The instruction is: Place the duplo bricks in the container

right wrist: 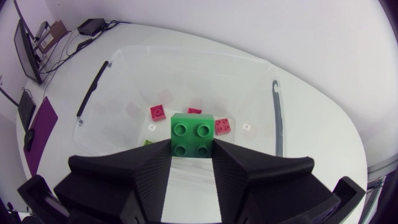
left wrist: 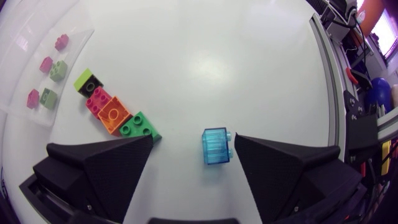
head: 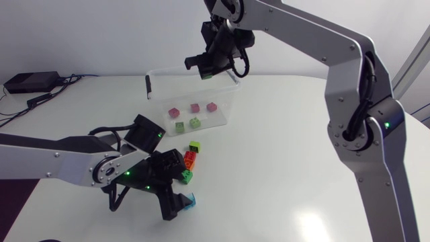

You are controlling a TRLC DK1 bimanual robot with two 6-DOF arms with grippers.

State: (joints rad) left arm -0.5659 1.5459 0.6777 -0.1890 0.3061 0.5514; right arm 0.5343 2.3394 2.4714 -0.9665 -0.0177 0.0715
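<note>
Right wrist view: green brick held over the container, ready to drop.
Right fingers [right wrist: 143, 168] clamp the green brick [right wrist: 193, 134] from both sides above the clear container [right wrist: 124, 81], where loose bricks [right wrist: 158, 111] lie, so letting go should land it inside. Left fingers [left wrist: 106, 162] stand wide open, low over the tabletop [left wrist: 205, 56], straddling the blue brick [left wrist: 216, 146], which sits hard by one finger. A row of joined bricks [left wrist: 115, 114] crowds the other fingertip and may get nudged.

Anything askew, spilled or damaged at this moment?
Some bricks: the blue one lies tipped on its side on the table, studs sideways, between the left gripper's open fingers; the lime one is on its side too, and the orange one is upside down. The right gripper's green brick over the container looks normal; nothing spilled or damaged.
</note>
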